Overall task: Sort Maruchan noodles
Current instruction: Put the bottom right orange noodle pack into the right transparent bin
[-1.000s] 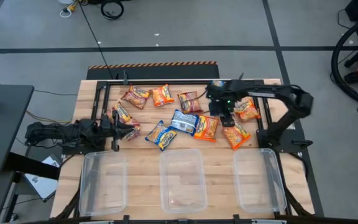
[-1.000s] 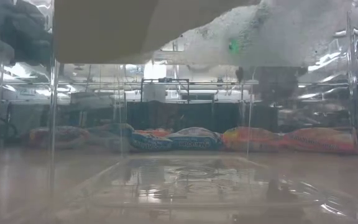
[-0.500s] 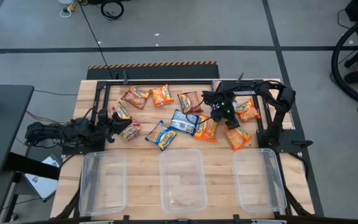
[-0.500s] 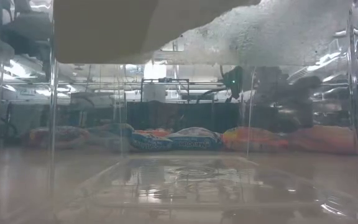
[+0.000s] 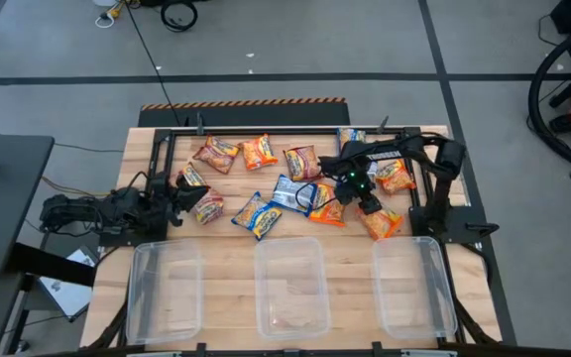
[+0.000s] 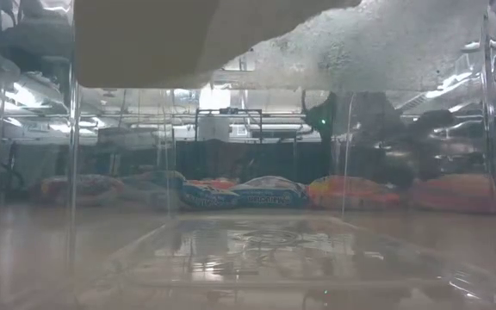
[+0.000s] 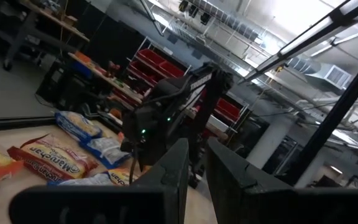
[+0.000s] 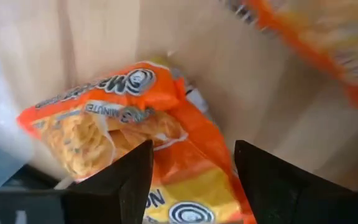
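Right gripper (image 5: 337, 201), fingers spread open over the light, crinkly orange plastic Maruchan ramen packet (image 8: 135, 124) right of centre, should pinch its slippery, crushable edge; left gripper (image 5: 188, 201) fingers nearly closed.

Even overhead light; low view hazy; wrist blurred.

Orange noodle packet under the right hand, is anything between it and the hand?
Nothing visible. The right hand is open straight over the orange packet, which fills the gap between its fingers; other packets lie around it.
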Tool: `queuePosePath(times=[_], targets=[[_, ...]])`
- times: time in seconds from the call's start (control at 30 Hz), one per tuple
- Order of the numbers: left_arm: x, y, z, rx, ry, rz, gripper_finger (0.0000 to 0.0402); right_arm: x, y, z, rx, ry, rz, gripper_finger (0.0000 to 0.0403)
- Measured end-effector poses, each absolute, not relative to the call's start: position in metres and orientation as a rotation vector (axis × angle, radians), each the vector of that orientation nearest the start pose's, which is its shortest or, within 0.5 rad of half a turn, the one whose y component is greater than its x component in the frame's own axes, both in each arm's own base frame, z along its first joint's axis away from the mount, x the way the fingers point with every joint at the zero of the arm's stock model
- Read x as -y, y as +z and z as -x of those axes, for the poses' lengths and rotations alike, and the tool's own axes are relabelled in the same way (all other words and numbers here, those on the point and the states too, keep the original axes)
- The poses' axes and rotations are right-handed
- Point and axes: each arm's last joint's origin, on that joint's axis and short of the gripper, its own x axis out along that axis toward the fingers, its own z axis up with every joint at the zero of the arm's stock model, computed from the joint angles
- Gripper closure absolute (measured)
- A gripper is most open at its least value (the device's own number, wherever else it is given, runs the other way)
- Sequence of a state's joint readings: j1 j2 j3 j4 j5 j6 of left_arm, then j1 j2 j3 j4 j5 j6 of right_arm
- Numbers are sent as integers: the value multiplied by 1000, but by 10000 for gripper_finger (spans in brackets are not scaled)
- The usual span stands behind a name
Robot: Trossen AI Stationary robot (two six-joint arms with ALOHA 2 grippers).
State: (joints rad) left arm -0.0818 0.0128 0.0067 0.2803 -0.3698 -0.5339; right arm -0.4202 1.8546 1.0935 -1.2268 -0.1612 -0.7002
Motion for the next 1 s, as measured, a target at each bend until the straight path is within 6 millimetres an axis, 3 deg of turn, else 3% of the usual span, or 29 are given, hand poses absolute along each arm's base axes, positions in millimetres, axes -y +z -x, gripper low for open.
queuePosePath(times=[0.13,0.27,0.4,0.53,0.73,0.9,1.0], targets=[[-3,191,-93,339,209,585,344,105,137,-252,-1820,516,-119,178],[-3,191,-93,336,214,560,344,106,132,-255,-1788,503,-103,215],[-3,191,-93,337,216,560,344,105,133,-255,-1794,487,-111,285],[-4,193,-92,363,237,580,344,105,144,-255,-1799,432,-146,379],[-4,206,-88,479,211,549,344,94,198,-257,-1777,343,-137,394],[-3,226,-87,487,176,521,344,69,264,-249,-1657,216,-119,396],[-2,233,-91,455,156,511,344,48,307,-232,-1542,131,-154,398]])
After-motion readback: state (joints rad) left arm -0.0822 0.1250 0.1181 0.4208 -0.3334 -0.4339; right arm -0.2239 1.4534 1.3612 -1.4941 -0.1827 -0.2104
